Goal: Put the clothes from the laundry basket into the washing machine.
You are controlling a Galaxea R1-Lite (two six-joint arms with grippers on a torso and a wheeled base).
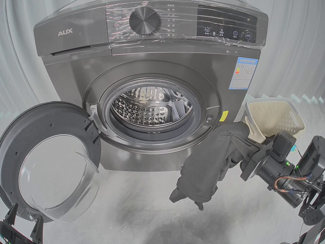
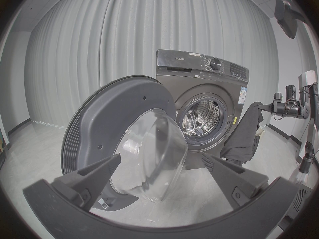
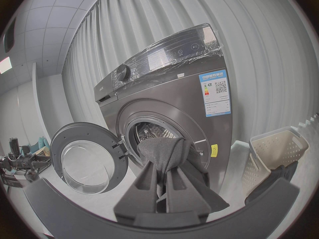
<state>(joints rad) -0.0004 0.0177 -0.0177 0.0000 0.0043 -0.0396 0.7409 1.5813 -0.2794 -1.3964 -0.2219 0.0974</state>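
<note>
Garment (image 1: 210,163) hangs from right gripper (image 1: 246,145) between basket (image 1: 271,100) and drum (image 1: 152,109), head view. Left wrist view: left gripper (image 2: 161,165) spread wide, empty, by door (image 2: 109,117). Right wrist view: fingers (image 3: 146,190) pinch the garment; raising it should let its tail clear the drum's lip.

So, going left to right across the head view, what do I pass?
First the open round grey washer door → shiny perforated steel drum → hanging dark grey garment → cream perforated plastic laundry basket.
</note>
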